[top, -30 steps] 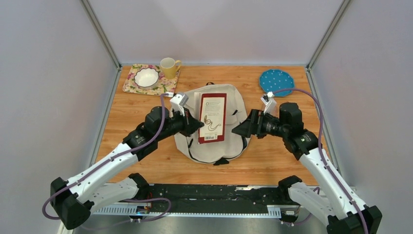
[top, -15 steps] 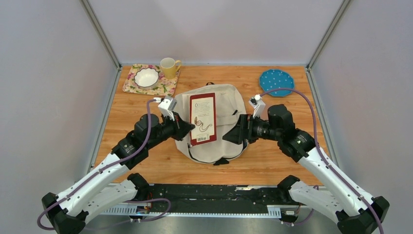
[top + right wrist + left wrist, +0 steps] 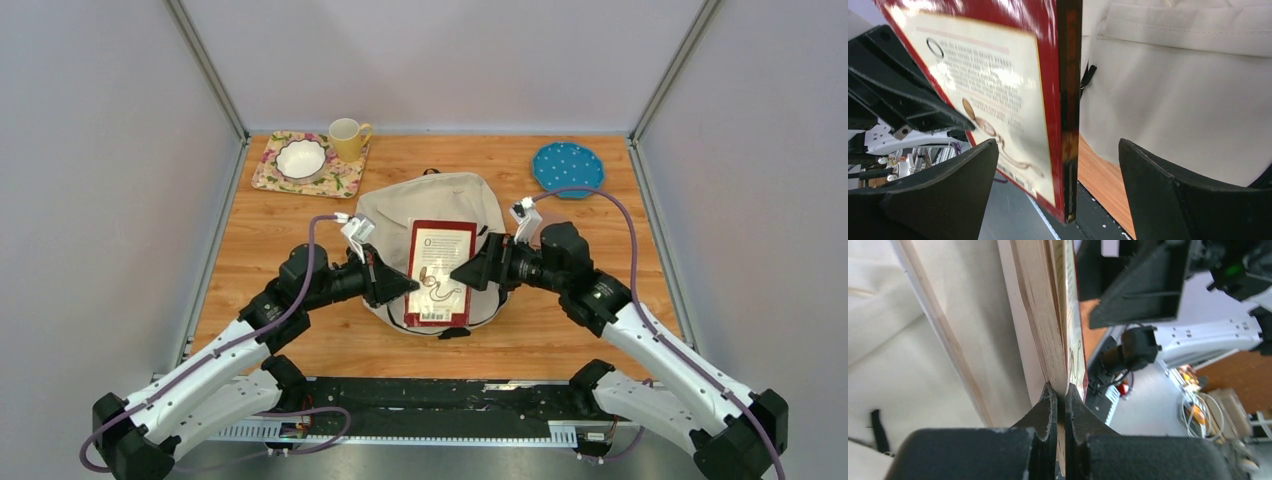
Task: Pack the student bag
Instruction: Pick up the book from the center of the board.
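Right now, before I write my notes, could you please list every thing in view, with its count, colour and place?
student bag: one, cream, lying at the middle of the table.
book: one, red with a cream panel, over the bag's near part.
mug: one, yellow, far left, at the placemat's corner.
bowl: one, white, on the placemat.
placemat: one, floral, far left.
plate: one, blue with white dots, far right.
table: one, wooden.
left gripper: one, black, shut on the book's left edge.
right gripper: one, black, open, fingers either side of the book's right edge.
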Controlling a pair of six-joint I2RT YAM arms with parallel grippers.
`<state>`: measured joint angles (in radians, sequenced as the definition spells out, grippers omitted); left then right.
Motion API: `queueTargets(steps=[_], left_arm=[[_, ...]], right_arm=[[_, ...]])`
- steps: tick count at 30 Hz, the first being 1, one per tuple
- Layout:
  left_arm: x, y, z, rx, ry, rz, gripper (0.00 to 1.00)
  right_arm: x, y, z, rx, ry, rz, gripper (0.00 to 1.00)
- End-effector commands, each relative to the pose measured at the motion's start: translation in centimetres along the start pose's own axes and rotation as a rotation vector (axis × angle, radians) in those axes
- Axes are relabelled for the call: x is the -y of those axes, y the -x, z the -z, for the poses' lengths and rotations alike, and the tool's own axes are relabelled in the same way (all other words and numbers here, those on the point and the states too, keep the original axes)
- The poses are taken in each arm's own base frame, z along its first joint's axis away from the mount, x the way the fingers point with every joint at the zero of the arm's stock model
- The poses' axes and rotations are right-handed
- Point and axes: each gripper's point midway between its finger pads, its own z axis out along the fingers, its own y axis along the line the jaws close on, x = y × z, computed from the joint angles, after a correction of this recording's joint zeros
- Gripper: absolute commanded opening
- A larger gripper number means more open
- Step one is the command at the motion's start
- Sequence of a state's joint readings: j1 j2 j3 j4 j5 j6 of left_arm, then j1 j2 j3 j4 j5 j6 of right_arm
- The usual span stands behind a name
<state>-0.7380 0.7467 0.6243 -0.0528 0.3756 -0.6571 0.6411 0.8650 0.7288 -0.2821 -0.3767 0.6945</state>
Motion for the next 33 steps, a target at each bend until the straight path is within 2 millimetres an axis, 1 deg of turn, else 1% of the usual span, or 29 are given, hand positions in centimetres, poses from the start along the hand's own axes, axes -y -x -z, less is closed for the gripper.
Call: queueTargets(steps=[1,2,3,4,6,8,9,11,12,13,15,16,17,18,19,20,22,24,26,27,29,30,32,33], left_arm=[[3.9,0.8,0.5,0.044,-0.225,-0.028,0.00],[4.4,0.6,0.8,0.043,-0.255,-0.036,0.00],[4.2,0.0,0.8,0.037,-0.259,-0.018,0.00],[4.4,0.3,0.8,0.054,-0.274,-0.026,0.00],[4.4,0.4,0.9,0.057,-0.269,-0.036,0.00],[4.2,0.2,0.9,0.044,-0.262,-0.051,0.00],[4.1,0.2,0.8,0.042,-0.255,-0.049,0.00],[3.9,-0.2,0.5,0.021,-0.251,-0.042,0.00],[3.8,-0.2,0.4,0.017,-0.250,-0.038,0.00],[3.5,-0.5,0.1,-0.002,-0.236,-0.022,0.00],[2.9,-0.6,-0.1,-0.006,-0.209,-0.003,0.00],[2.7,-0.8,-0.2,-0.013,-0.199,-0.001,0.03],[2.0,-0.9,-0.4,-0.012,-0.167,-0.006,0.14],[1.4,-1.2,-0.4,-0.031,-0.127,0.005,0.52],[0.8,-1.2,-0.5,-0.028,-0.094,0.004,0.64],[0.5,-1.2,-0.5,-0.028,-0.079,-0.011,0.71],[0.1,-1.0,-0.4,-0.018,-0.057,-0.012,0.71],[-0.2,-0.5,-0.5,0.029,-0.045,-0.007,0.72],[-0.2,-0.1,-0.7,0.060,-0.049,0.004,0.72],[-0.1,0.4,-0.8,0.082,-0.060,-0.002,0.72],[0.7,0.7,-1.0,0.092,-0.103,0.001,0.73],[1.5,1.5,-1.0,0.124,-0.145,-0.012,0.73],[2.3,1.7,-1.2,0.116,-0.203,0.002,0.73],[3.2,2.4,-1.1,0.137,-0.245,-0.011,0.73]], right_arm=[[-2.5,2.3,-1.1,0.043,0.098,0.080,0.92],[-2.9,2.2,-1.2,0.035,0.128,0.083,0.91],[-3.8,2.2,-1.4,0.027,0.183,0.091,0.86],[-3.9,1.7,-1.5,0.013,0.197,0.061,0.78],[-5.1,1.8,-1.2,0.022,0.270,0.059,0.62],[-5.8,1.5,-0.6,0.044,0.331,0.038,0.52],[-6.2,1.3,-0.2,0.047,0.362,0.040,0.41],[-6.8,1.0,0.6,0.058,0.407,0.039,0.27],[-6.9,0.9,0.8,0.058,0.412,0.042,0.03],[-6.9,0.8,1.0,0.054,0.412,0.042,0.00],[-6.7,0.1,1.3,0.030,0.402,0.052,0.00],[-6.6,0.0,1.4,0.027,0.396,0.051,0.00],[-6.7,0.0,1.8,0.030,0.393,0.048,0.00],[-6.2,0.1,1.8,0.049,0.372,0.032,0.00],[-6.1,0.1,1.9,0.063,0.367,0.028,0.00],[-6.3,0.3,2.5,0.088,0.373,0.036,0.00],[-6.2,0.4,2.9,0.111,0.372,0.033,0.00],[-7.1,0.4,3.6,0.119,0.412,0.048,0.00],[-8.5,0.3,4.3,0.102,0.482,0.055,0.00],[-8.8,0.3,4.4,0.094,0.499,0.053,0.00],[-9.3,0.2,4.7,0.080,0.514,0.057,0.00],[-9.4,0.2,4.8,0.081,0.519,0.061,0.00],[-9.3,0.1,4.7,0.079,0.518,0.063,0.00],[-9.3,0.0,4.7,0.069,0.525,0.067,0.00]])
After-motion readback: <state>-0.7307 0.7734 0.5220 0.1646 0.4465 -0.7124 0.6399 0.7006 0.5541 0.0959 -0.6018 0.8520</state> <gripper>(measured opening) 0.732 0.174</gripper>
